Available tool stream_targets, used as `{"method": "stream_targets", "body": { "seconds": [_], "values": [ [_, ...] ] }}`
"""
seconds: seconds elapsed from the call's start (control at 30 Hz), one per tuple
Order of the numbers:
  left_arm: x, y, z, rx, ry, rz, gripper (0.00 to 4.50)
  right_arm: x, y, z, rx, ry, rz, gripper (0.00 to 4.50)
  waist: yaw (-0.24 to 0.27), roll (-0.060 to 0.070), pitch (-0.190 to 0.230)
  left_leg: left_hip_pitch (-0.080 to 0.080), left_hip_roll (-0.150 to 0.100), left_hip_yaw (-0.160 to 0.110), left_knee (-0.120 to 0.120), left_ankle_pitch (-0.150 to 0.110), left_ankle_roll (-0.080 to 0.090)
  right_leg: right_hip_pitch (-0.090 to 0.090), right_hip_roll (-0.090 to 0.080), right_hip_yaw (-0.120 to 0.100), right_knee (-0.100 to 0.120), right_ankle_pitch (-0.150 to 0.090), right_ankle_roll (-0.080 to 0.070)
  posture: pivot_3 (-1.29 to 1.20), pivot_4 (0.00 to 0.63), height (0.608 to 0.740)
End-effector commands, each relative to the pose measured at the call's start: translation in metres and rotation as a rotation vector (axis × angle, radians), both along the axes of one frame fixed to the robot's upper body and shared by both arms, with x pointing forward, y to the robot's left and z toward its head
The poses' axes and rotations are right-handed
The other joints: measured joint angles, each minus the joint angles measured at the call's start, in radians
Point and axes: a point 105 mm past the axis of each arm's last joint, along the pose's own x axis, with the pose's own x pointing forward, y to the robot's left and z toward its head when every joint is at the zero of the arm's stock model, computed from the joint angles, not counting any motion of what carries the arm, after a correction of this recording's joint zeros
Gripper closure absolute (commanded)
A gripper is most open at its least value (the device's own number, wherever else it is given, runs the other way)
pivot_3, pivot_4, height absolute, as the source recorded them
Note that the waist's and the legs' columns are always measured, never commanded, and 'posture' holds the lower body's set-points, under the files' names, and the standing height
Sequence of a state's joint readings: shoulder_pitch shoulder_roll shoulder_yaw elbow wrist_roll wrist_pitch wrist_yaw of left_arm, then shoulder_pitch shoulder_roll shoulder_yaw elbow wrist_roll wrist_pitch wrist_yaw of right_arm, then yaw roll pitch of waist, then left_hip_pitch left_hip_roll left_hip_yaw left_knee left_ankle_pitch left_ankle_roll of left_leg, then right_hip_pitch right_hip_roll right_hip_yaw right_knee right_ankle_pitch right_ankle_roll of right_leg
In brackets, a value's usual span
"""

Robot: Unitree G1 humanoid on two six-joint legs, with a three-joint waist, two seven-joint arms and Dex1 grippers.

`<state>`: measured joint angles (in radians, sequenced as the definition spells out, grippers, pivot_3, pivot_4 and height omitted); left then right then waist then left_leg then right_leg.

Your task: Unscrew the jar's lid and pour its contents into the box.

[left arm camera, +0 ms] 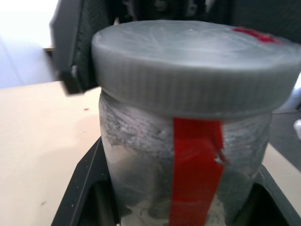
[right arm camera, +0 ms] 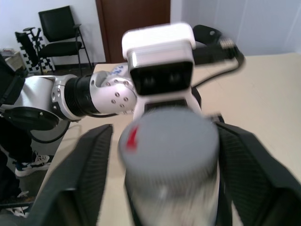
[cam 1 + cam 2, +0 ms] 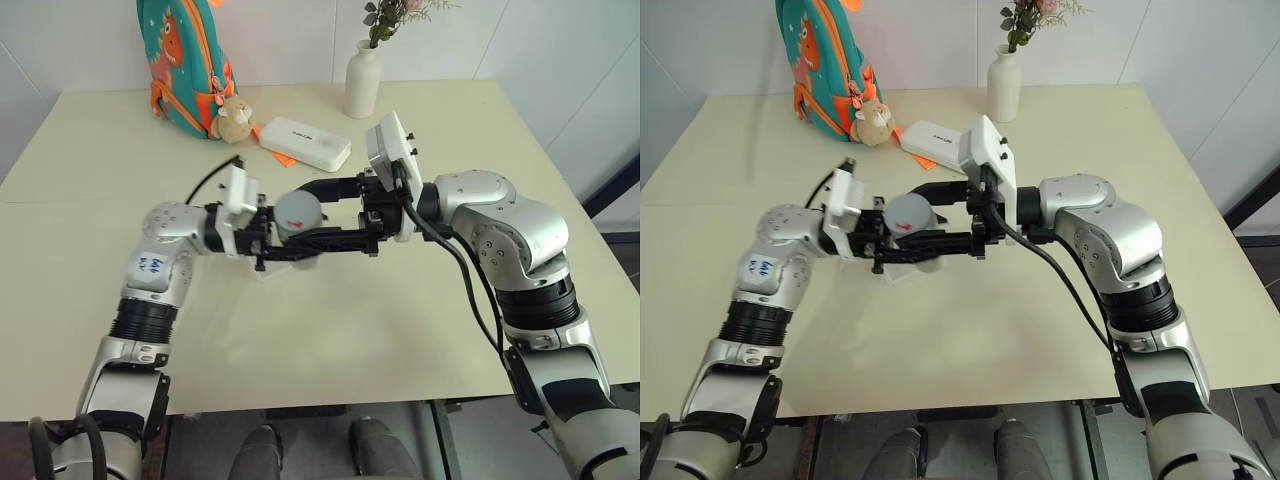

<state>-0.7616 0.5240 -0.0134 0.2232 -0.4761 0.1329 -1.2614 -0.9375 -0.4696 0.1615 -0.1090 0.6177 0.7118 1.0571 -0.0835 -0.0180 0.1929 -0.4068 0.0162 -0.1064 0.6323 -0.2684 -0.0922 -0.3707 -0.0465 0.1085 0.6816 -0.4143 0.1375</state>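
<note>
Table (image 3: 420, 330) – jar (image 1: 188, 160) w/ red strip, unlabelled.

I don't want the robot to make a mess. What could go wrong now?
The left gripper holds the jar up over the table; if it slips, the jar could fall. The right gripper is open around the lid, not pinching it, so it might close crooked and knock the jar.

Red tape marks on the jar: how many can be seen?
2: one strip runs down the jar's side; one small mark sits on the lid. Others may be hidden behind.
</note>
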Motion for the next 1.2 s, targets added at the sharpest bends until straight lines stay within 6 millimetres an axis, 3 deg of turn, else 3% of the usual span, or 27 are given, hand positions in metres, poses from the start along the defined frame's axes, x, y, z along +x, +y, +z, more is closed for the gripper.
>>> {"method": "stream_targets", "body": {
  "seconds": [0.03,0.27,0.77,1.03,1.2],
  "values": [
    [-0.002,0.007,0.012,-0.042,0.002,0.009,2.53,-0.002,-0.005,0.015,0.038,-0.043,-0.001,0.04,0.002,0.000,0.000,0.000,0.000,0.000,0.000,0.000,0.000,0.000,0.000,0.000,0.000,0.000,0.000,0.00,0.150,0.740],
    [0.000,0.014,0.010,-0.036,0.053,0.052,2.53,0.011,-0.010,0.030,0.083,-0.127,-0.108,0.04,0.001,0.000,0.000,0.000,0.000,0.000,0.000,0.000,0.000,0.000,0.000,0.000,0.000,0.000,0.000,0.00,0.150,0.740],
    [-0.002,0.005,0.003,-0.028,0.102,0.043,2.53,0.001,0.037,0.025,0.115,-0.099,-0.086,0.04,-0.001,0.000,0.000,0.000,0.000,0.000,0.000,0.002,-0.002,-0.002,0.000,0.000,0.005,0.000,0.000,0.00,0.150,0.740],
    [-0.005,0.003,0.006,-0.044,0.112,0.040,2.53,0.020,0.033,0.030,0.119,-0.137,-0.172,0.04,-0.002,0.000,0.000,0.000,0.000,-0.001,0.000,0.004,-0.002,-0.004,0.000,0.000,0.008,0.000,0.000,0.00,0.150,0.740],
    [-0.006,0.003,0.008,-0.057,0.115,0.041,2.53,0.026,0.019,0.033,0.103,-0.177,-0.200,0.04,-0.001,0.000,0.000,0.000,-0.001,-0.001,0.000,0.004,-0.002,-0.004,0.000,0.000,0.007,0.000,0.000,0.00,0.150,0.740]
  ]
}}
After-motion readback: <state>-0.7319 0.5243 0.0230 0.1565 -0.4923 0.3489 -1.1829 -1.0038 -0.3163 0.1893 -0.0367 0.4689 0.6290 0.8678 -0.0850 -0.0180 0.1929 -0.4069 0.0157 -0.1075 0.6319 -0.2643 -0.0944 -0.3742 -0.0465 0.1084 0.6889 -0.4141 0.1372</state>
